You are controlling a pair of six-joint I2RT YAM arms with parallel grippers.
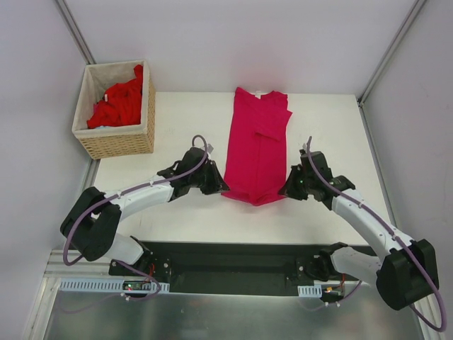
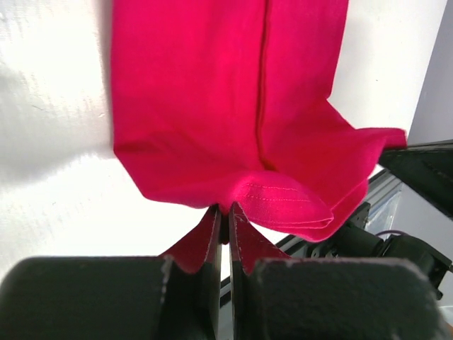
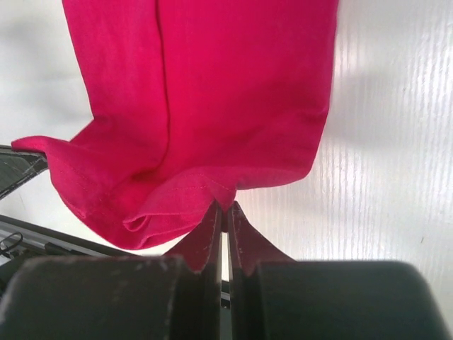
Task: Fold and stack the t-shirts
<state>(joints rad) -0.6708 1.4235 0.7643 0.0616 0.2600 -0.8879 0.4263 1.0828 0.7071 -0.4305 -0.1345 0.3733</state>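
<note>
Both pincers are engaged. The left pincer (image 1: 214,186) is closed on the near-left corner of the magenta t-shirt (image 1: 256,145). Its wrist view shows cloth pinched between the two fingers (image 2: 212,244), with no gap between them. The right pincer (image 1: 287,188) is likewise clamped on the near-right corner, with cloth nipped at the fingertips (image 3: 211,227). The shirt lies on the tabletop (image 1: 177,117) as a narrow strip with its sides already turned in. It runs straight ahead of both pincers, the hem at their tips and the collar at the end farthest from them. The long axis therefore points directly away from the pincers, and they sit one either side of it at the same end. Neither arm is nearer, since each holds its own corner. Between the two grips the stitched hem (image 2: 276,195) sags and bunches slightly and is not taut. Judgement: the next move is a fold across the short axis, carrying the hem forward toward the collar. It calls for both pincers to travel together and parallel to the long axis. Uneven travel would skew the fold, and slack at the hem may crease. Well off to the left of the left pincer, and farther out, stands a wicker basket (image 1: 117,145) holding brighter red t-shirts (image 1: 119,105), untouched. As to markings, a small pale patch shows at the collar (image 1: 258,93), too small to read. No brand or writing is legible in any view.
</note>
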